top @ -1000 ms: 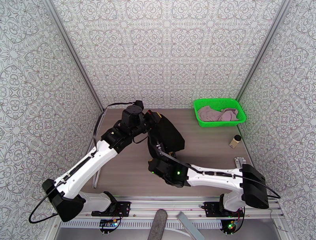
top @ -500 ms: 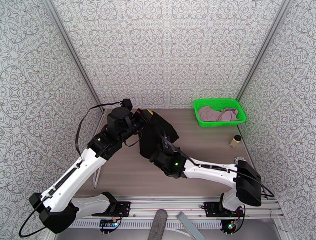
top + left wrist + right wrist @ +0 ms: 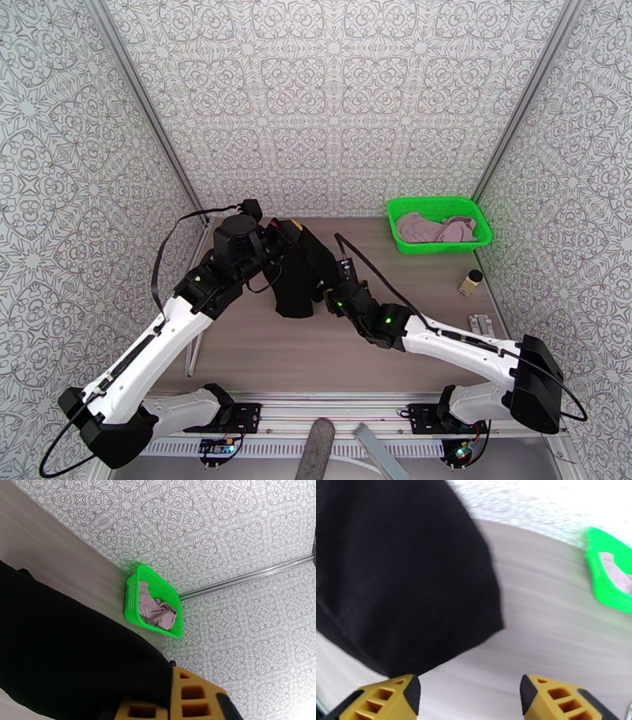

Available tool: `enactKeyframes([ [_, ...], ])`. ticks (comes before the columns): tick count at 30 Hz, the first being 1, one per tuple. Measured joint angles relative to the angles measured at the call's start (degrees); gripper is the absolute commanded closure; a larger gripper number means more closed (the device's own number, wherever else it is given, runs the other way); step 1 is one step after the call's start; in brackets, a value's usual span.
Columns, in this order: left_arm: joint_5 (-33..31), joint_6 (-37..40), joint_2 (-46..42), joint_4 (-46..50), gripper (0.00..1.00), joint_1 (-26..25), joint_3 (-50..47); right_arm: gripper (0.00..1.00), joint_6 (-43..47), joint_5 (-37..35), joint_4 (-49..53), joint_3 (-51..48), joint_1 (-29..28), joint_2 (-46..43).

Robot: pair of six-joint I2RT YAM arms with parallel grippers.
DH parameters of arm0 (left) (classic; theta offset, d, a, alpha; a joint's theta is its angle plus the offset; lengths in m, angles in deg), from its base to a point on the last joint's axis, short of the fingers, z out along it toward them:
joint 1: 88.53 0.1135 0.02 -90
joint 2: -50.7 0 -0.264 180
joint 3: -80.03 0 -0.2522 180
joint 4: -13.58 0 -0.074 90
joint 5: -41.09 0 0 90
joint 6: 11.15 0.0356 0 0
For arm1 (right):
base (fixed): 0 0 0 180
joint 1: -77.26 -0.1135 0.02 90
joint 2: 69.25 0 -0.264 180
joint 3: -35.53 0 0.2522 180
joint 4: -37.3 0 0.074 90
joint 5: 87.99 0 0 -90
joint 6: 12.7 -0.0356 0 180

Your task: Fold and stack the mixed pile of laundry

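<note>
While the black garment point(image 3: 300, 272) is clamped by its upper edge in the left gripper point(image 3: 292, 230), whose jaws are pressed together on the cloth, it is hung over the far middle of the table point(image 3: 261, 347); its lower hem is seen close to the tabletop, though contact cannot be judged; the right gripper point(image 3: 468, 697) is held just to the right of the garment and on its near side, its fingers point(image 3: 391, 697) spread apart with nothing between them; the pink garment point(image 3: 434, 227) is seen crumpled inside the green basket point(image 3: 438, 249) at the far right corner; a small jar point(image 3: 472, 282) is stood nearer, beside the right wall.
</note>
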Motion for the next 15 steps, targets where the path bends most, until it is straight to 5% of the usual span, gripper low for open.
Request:
enactKeyframes([
  [8, 0.1, 0.0, 0.0, 0.0, 1.00, 0.0, 0.0, 0.18, -1.7, 5.9, -1.6, 0.0, 0.0, 0.0],
  [15, 0.5, -0.2, 0.0, 0.0, 1.00, 0.0, -0.4, 0.21, -8.9, 0.4, -0.3, 0.1, 0.0, 1.4],
])
